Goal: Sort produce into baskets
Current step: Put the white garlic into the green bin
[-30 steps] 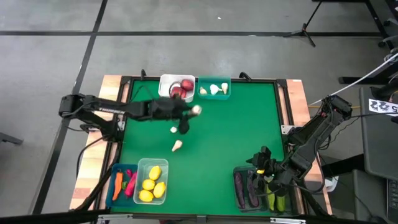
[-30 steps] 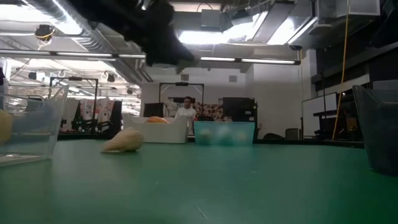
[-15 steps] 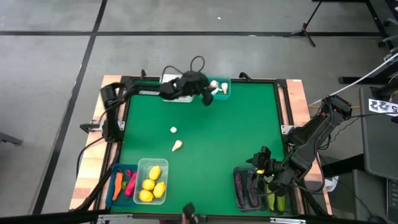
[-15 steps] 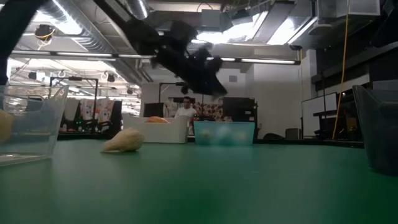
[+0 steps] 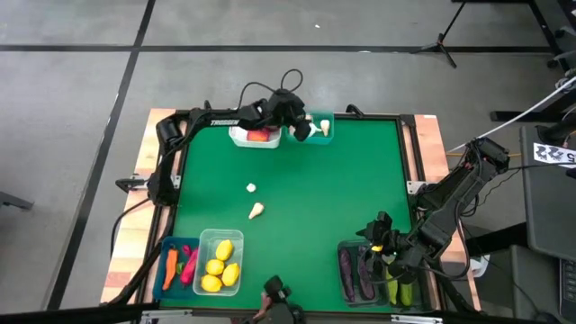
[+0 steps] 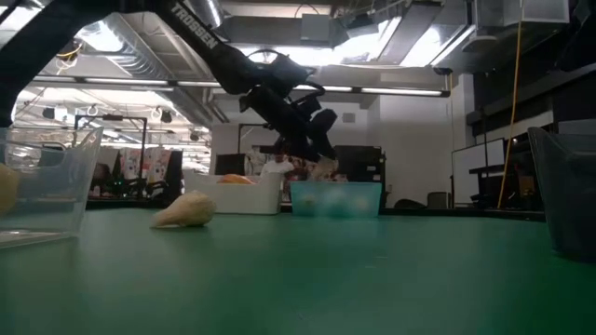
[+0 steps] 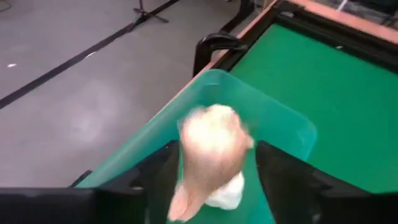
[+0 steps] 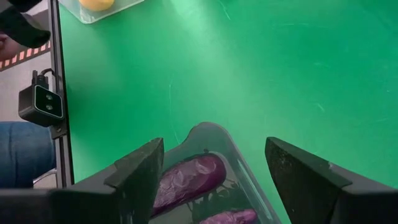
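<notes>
I see the left gripper (image 5: 300,129) above the teal basket (image 5: 321,131) at the table's far edge, jaws parted, a white garlic (image 7: 208,152) between them; right gripper (image 5: 385,245) open.

White garlic (image 7: 208,152) over teal basket (image 7: 273,127)

A robotics lab or workshop: bare concrete floor (image 5: 72,90), exposed ceiling ducts (image 6: 121,51), strip lights (image 6: 391,91), and a tripod stand (image 5: 441,43) beside the tabletop (image 5: 360,180).
</notes>
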### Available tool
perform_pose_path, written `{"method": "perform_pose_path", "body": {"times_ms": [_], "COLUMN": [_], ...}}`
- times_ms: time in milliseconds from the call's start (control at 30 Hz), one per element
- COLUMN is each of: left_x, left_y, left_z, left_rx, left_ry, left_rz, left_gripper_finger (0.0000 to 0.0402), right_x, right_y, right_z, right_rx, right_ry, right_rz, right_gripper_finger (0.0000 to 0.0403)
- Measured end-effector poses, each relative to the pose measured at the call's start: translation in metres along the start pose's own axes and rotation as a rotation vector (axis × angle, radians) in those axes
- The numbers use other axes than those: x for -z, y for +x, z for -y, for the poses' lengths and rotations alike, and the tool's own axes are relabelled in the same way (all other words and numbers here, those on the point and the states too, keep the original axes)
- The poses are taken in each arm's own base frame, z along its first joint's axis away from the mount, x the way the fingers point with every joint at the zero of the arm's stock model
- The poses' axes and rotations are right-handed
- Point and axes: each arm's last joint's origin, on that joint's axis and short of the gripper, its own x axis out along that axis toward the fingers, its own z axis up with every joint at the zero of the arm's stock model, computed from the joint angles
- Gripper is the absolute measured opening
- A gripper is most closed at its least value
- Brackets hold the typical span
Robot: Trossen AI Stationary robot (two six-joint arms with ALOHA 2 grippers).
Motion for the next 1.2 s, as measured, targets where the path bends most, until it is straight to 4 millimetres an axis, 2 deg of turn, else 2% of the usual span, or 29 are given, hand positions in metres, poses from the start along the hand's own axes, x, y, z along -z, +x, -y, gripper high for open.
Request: {"method": "perform_pose_path", "body": {"times_ms": [200,300,367,567,633,733,900,1067,1200], "left_x": [0.005,0.011,0.015,0.035,0.044,0.057,0.067,0.076,0.1], "left_y": [-0.001,-0.012,-0.029,-0.075,-0.088,-0.105,-0.129,-0.157,-0.17], "left_z": [0.004,0.013,0.03,0.1,0.121,0.137,0.123,0.099,0.09], "left_rx": [0.011,0.06,0.108,0.222,0.201,0.132,0.091,0.05,0.058], "left_ry": [0.012,0.053,0.137,0.309,0.398,0.548,0.529,0.369,0.301], "left_rz": [-0.061,-0.203,-0.308,-0.537,-0.59,-0.664,-0.684,-0.65,-0.618], "left_gripper_finger": [0.0286,0.0303,0.0305,0.0292,0.0286,0.0276,0.0261,0.0259,0.0261], "right_x": [0.0,0.0,0.0,0.0,0.0,0.0,0.0,0.0,0.0], "right_y": [0.0,0.0,0.0,0.0,0.0,0.0,0.0,0.0,0.0], "right_z": [-0.001,-0.001,-0.001,0.0,0.0,0.0,0.0,0.0,0.0], "right_rx": [-0.007,-0.008,-0.008,-0.002,-0.002,-0.002,0.0,0.001,0.004], "right_ry": [0.008,0.009,0.009,0.002,0.002,0.001,0.0,-0.008,-0.011], "right_rz": [0.002,0.003,0.003,0.001,0.001,0.0,0.0,-0.001,-0.001], "right_gripper_finger": [0.028,0.028,0.028,0.028,0.028,0.028,0.028,0.028,0.028]}}
